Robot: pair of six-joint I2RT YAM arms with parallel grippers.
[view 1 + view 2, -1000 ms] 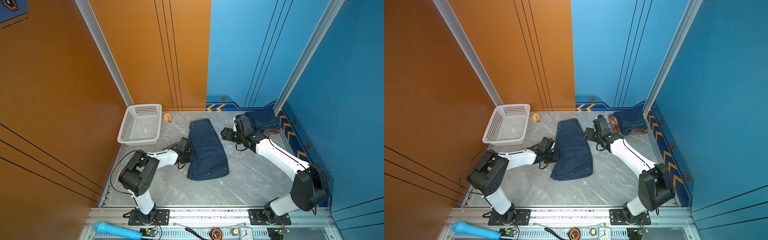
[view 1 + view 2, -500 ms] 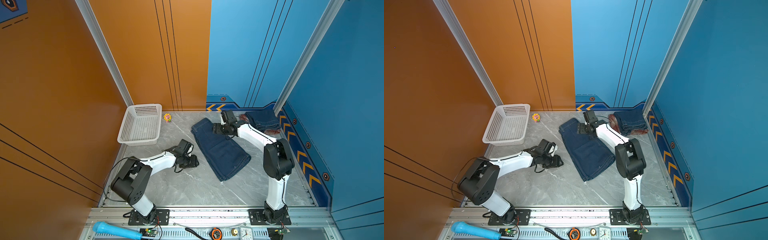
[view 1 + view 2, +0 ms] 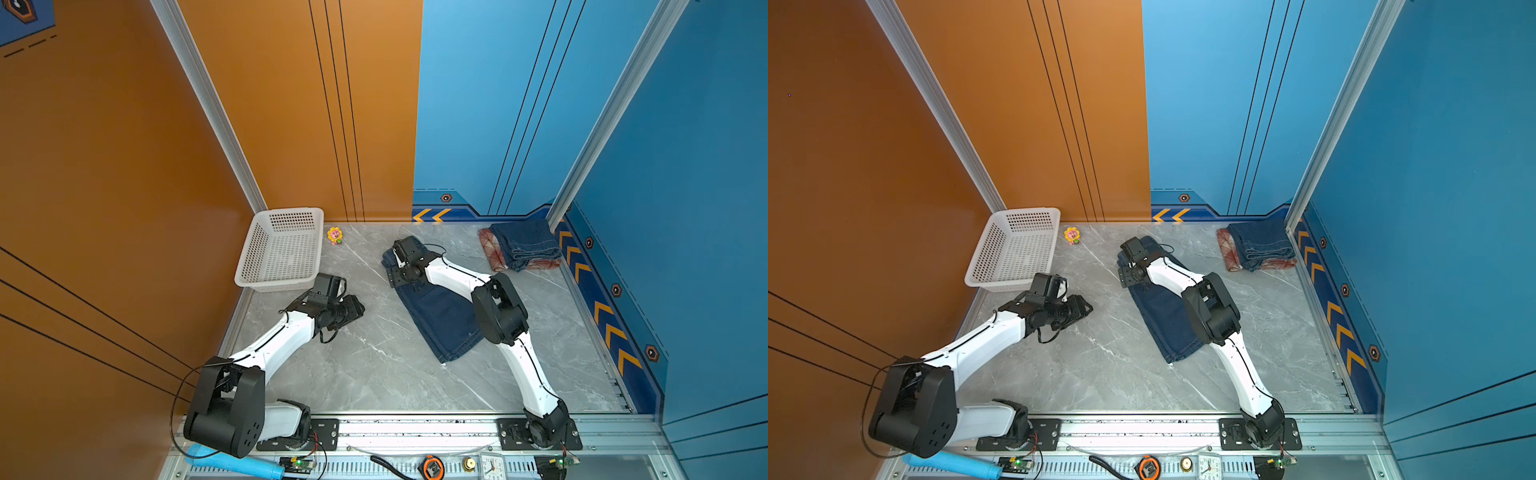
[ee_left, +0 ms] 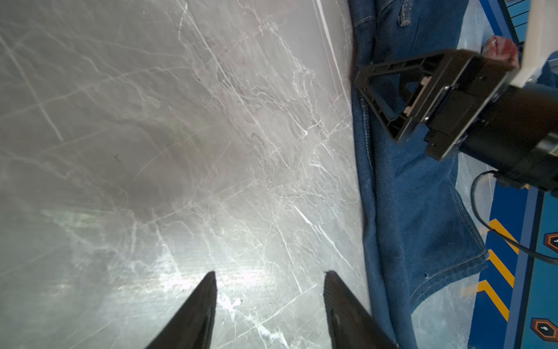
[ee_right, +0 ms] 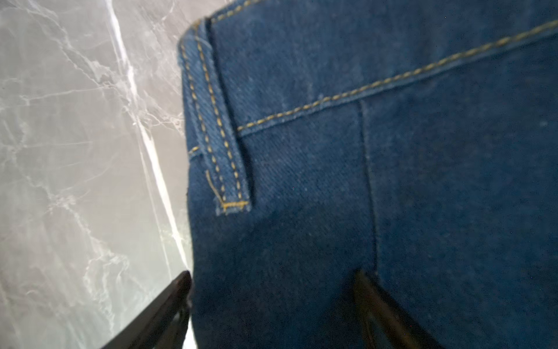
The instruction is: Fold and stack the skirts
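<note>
Denim skirt flat on veined marble; left tool, right tool both spread.

Marble table: skirts, basket, toy

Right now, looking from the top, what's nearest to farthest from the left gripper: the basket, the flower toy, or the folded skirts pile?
1. Basket, just behind the left gripper, on the left side.
2. Flower toy, farther back by the wall.
3. Folded skirts pile, in the far right corner.
</note>
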